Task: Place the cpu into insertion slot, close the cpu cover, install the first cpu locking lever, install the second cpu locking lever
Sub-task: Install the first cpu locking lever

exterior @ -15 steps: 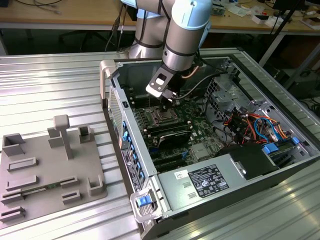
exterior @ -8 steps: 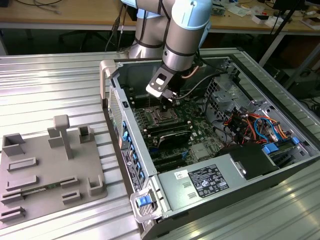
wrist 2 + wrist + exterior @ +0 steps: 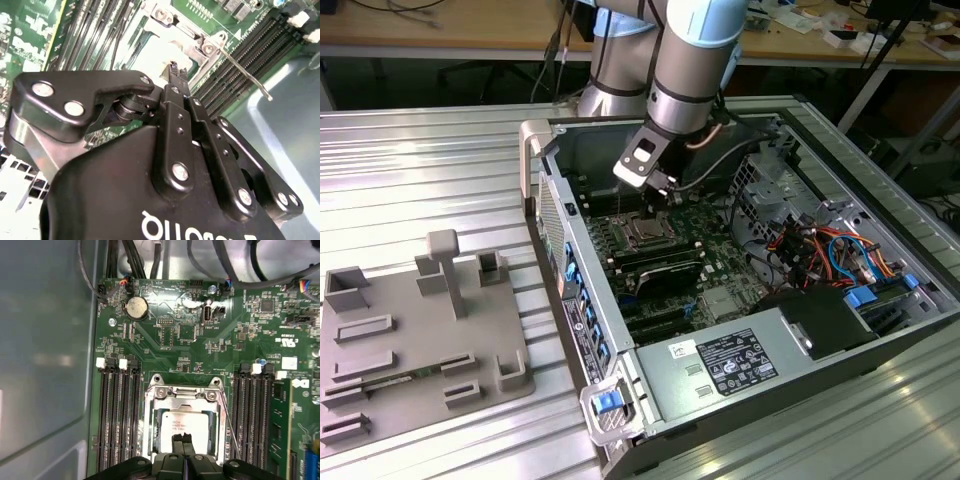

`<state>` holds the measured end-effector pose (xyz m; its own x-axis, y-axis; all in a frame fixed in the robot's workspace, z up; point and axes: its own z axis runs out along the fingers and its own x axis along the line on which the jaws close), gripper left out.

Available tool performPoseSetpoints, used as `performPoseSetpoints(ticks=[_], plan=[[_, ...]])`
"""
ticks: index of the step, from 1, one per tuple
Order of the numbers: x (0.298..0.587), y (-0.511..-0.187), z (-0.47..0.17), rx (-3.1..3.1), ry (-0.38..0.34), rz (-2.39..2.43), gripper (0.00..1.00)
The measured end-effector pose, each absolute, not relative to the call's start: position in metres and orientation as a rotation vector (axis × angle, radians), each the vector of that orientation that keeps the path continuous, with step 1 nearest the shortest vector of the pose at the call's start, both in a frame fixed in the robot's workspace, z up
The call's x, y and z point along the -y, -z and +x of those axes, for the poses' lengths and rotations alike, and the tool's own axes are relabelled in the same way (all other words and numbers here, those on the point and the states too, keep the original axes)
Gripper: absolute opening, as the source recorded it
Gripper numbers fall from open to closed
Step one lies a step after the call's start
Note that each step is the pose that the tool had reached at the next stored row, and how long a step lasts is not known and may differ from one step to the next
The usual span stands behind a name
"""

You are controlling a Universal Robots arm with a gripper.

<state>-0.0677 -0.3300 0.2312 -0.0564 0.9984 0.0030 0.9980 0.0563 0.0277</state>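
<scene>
While the claw (image 3: 182,438) hovers, the cpu (image 3: 176,424) lies beneath.

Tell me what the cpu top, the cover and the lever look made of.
The cpu top looks like pale grey metal, matte, with dark print. The cover seems to be bright silver stamped metal, glinting at its edges. The lever is thin, shiny wire, probably steel.

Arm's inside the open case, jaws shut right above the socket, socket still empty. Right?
Not quite. The insertion slot isn't empty: the first wrist view shows the cpu sitting in it, silver top up. The rest stands: the gripper is inside the open case, right above the socket, jaws shut.
</scene>
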Motion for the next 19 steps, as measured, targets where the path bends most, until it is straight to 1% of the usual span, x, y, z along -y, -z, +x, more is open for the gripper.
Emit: performPoseSetpoints(ticks=[3,10,19], plan=[[0.33,-0.238,-0.068,-2.271,-0.035,2.146,0.11],[0.33,-0.27,-0.068,-2.271,-0.035,2.146,0.11],[0.33,-0.271,-0.068,-2.41,-0.036,1.991,0.11]])
